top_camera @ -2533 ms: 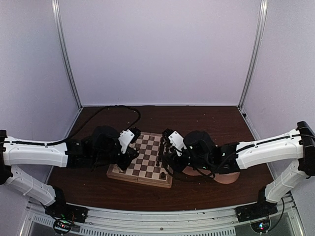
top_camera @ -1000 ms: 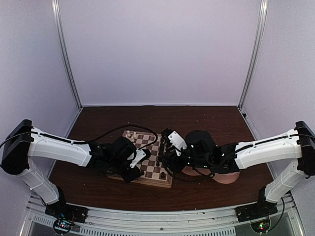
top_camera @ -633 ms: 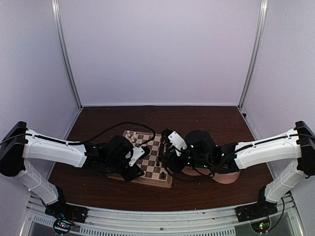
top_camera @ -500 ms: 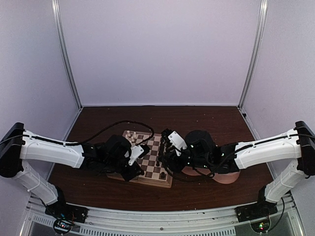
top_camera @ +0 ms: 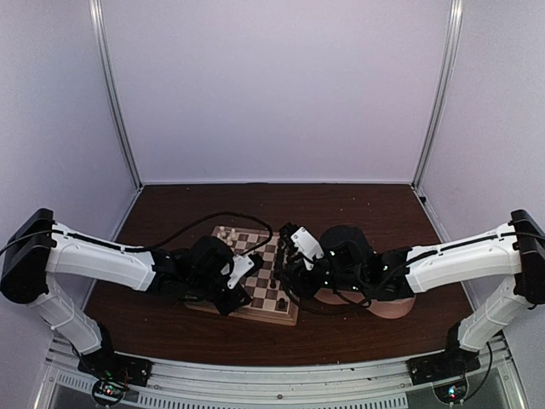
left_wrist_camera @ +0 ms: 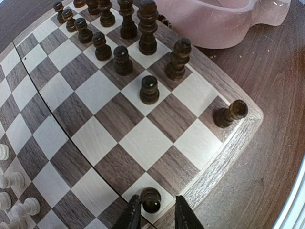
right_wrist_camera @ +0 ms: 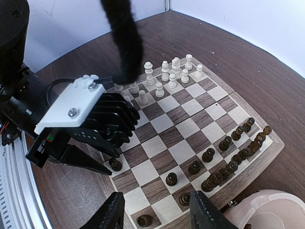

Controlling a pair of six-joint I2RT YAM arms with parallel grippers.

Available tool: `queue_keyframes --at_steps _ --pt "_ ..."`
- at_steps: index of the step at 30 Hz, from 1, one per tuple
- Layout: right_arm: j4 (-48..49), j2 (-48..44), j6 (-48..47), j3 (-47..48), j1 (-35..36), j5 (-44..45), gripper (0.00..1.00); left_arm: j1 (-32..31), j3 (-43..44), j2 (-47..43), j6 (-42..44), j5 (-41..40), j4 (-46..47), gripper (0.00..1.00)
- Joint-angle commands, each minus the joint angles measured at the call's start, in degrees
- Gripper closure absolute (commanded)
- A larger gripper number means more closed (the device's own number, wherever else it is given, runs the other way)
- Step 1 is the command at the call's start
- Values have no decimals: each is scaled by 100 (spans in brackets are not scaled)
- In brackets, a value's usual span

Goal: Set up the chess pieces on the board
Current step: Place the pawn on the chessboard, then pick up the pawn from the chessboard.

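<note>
The step in hand looks like seating a dark pawn (left_wrist_camera: 150, 200): it is best set upright mid-square and released straight, without brushing it. The pawn stands on a light square by the board (left_wrist_camera: 143, 140) rim, between the jaws of the left gripper (left_wrist_camera: 153, 215). They stand narrowly apart, and whether they pinch it I cannot tell. The right gripper (right_wrist_camera: 157, 214) hovers spread and empty over the board's right edge.

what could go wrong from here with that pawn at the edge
The left tool straddles a dark pawn on an edge square of the board; a skewed move could tip it over the rim. The right tool hangs open just across the board, so the arms could clash. The dark pieces beyond stand crowded, easy to knock.
</note>
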Motion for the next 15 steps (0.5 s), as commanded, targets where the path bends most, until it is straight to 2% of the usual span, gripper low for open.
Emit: queue_keyframes --at_steps 1,8,12,15 --pt "40 22 42 37 -31 -27 51 14 223 60 -62 16 54 75" --pt "30 33 42 42 -31 -26 51 21 288 121 -57 2 7 81" --pt "26 25 42 42 -31 -29 51 18 378 237 -92 -60 -110 75" --pt "15 39 50 62 -37 -50 51 24 395 266 -106 -86 -152 76"
